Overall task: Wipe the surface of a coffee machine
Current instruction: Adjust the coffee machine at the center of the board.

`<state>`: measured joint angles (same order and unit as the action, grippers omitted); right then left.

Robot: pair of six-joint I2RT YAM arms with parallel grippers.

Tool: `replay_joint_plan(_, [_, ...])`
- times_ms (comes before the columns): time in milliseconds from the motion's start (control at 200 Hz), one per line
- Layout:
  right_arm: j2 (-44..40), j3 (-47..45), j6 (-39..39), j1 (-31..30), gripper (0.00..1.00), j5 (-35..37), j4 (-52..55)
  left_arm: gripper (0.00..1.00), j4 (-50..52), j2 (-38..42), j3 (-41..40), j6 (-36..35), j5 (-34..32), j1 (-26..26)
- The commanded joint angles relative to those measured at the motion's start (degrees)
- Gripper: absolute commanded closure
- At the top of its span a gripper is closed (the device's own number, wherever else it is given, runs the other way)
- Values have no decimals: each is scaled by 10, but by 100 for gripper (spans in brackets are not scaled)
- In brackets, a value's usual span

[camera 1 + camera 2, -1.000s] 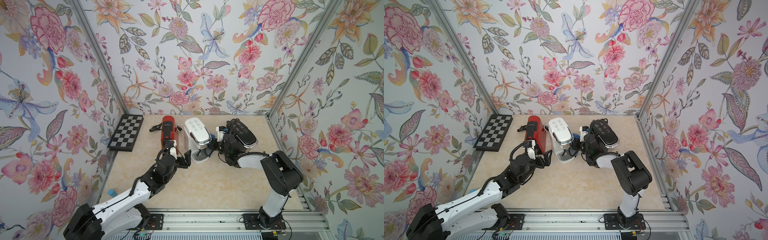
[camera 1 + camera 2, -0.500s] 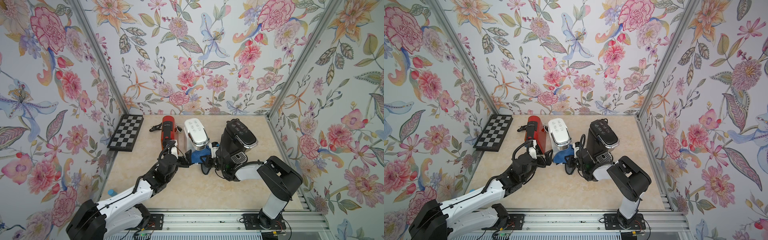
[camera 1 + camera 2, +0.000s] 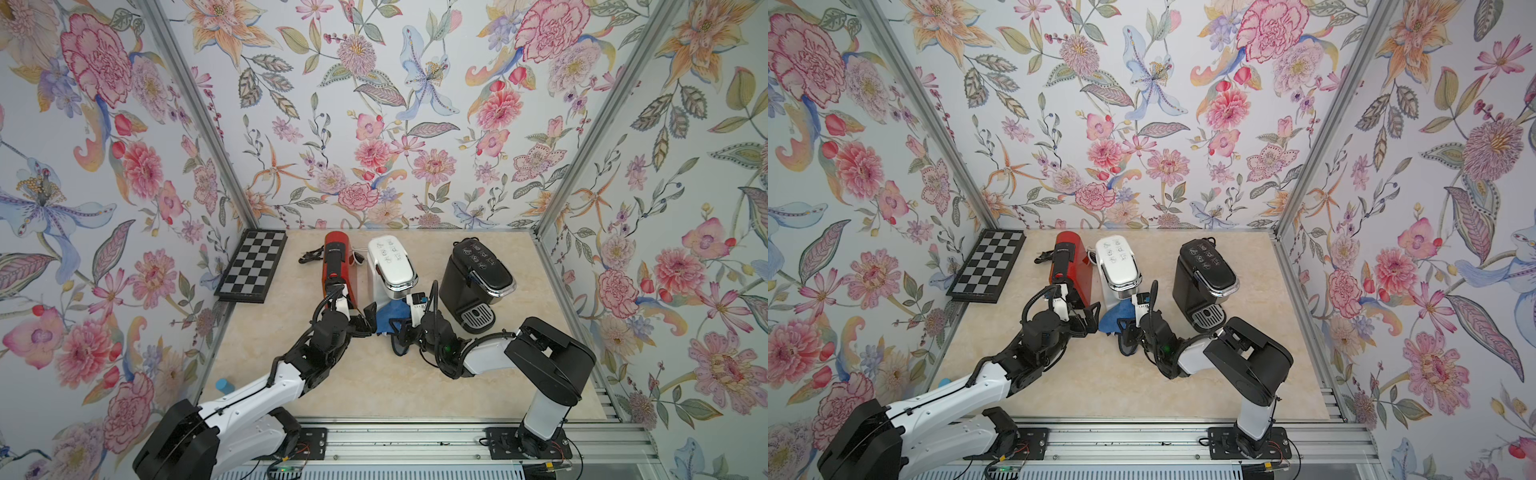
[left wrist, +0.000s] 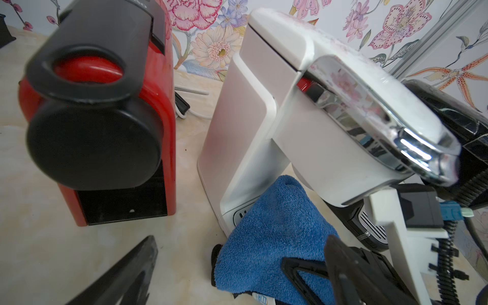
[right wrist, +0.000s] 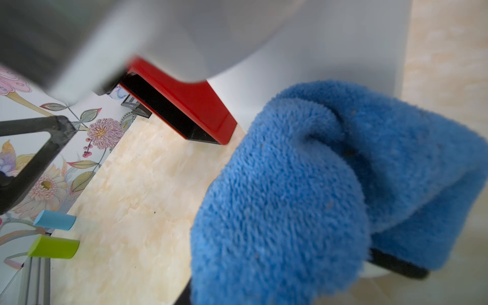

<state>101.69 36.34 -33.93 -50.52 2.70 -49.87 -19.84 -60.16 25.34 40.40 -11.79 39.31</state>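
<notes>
Blue terry cloth pinched in our right gripper, at the foot of the white plastic coffee machine.
Our left gripper hangs spread wide just beside the cloth.

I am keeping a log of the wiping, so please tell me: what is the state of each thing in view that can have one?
white coffee machine: upright, lid down.
red coffee machine: upright.
black coffee machine: upright, lid down.
blue cloth: bunched, at the white coffee machine's base.
right gripper: jaws shut on the blue cloth.
left gripper: jaws open, empty.
chessboard: lying flat.
</notes>
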Motion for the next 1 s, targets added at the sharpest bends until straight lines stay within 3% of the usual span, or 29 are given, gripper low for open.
replay_joint_plan(0, [-8, 29, 51, -16, 75, 38, -92, 1, -5, 26, -20, 15, -5, -6])
replay_joint_plan(300, [-23, 13, 165, -82, 75, 113, -190, 1, 7, 50, -34, 19, -12, -10])
replay_joint_plan(740, [79, 123, 208, -23, 74, 118, -12, 1, 5, 50, -38, 19, -6, -14])
replay_joint_plan(996, [68, 71, 206, -29, 74, 143, 23, 1, 13, 56, -40, 21, -6, -15])
